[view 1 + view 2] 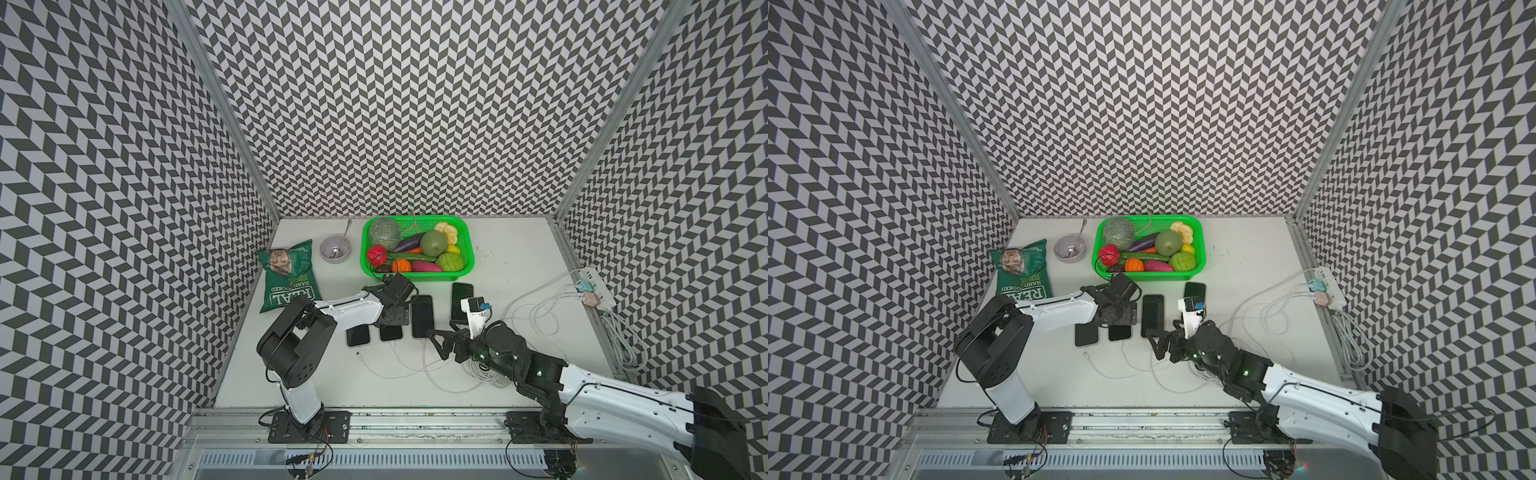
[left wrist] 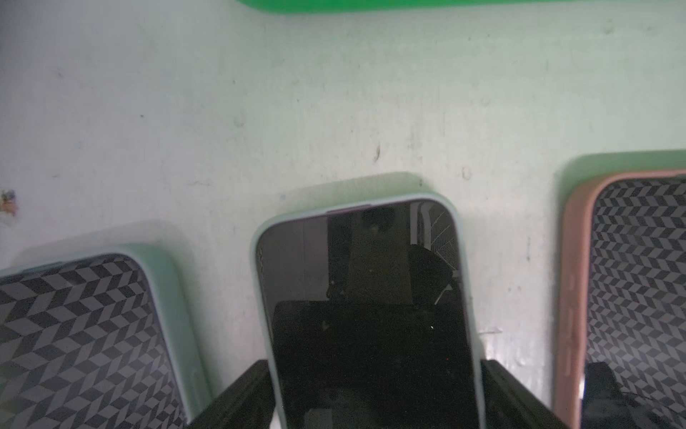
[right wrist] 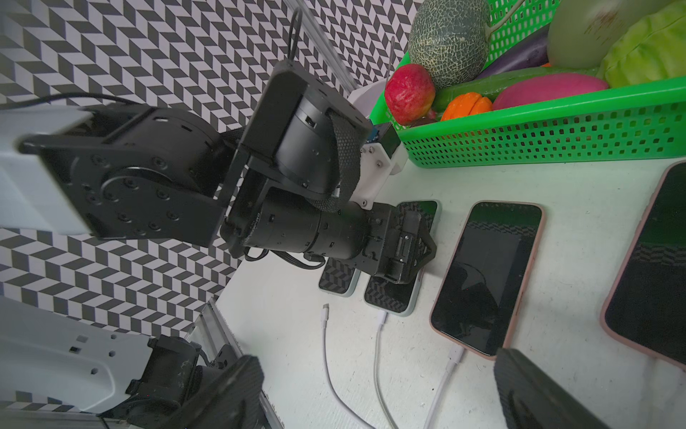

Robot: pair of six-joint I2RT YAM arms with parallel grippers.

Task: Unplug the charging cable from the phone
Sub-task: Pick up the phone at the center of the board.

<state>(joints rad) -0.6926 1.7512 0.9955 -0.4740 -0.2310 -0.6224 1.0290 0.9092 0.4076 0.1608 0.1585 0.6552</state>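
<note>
Slippage is judged the greatest risk. The black left fingers (image 2: 241, 393) are seen closing on both long sides of the dark-screened phone in a pale green case (image 2: 363, 297). The hold is being taken on smooth edges only, so the phone could be dragged along the white bench (image 2: 334, 111) once its thin white charging cable (image 3: 381, 318) is pulled.

A wrong pick is the second risk. Three white leads lie close together at the lower centre of the right wrist view, one with its plug already free, and the neighbouring phone in a pink case (image 3: 486, 275) is plugged in too. A sideways pull could also strain the plug.

The task's phone lies flat, second from the left in the row at the centre of both top views, with the cable seated in its lower end. The left arm (image 1: 349, 307) is stretched in from the lower left, its wrist bent down over that phone. The right arm (image 1: 602, 395) is reached in low from the lower right corner. The black right fingers (image 3: 538, 390) are spread wide and empty, near the lower end of the pink-cased phone.
</note>
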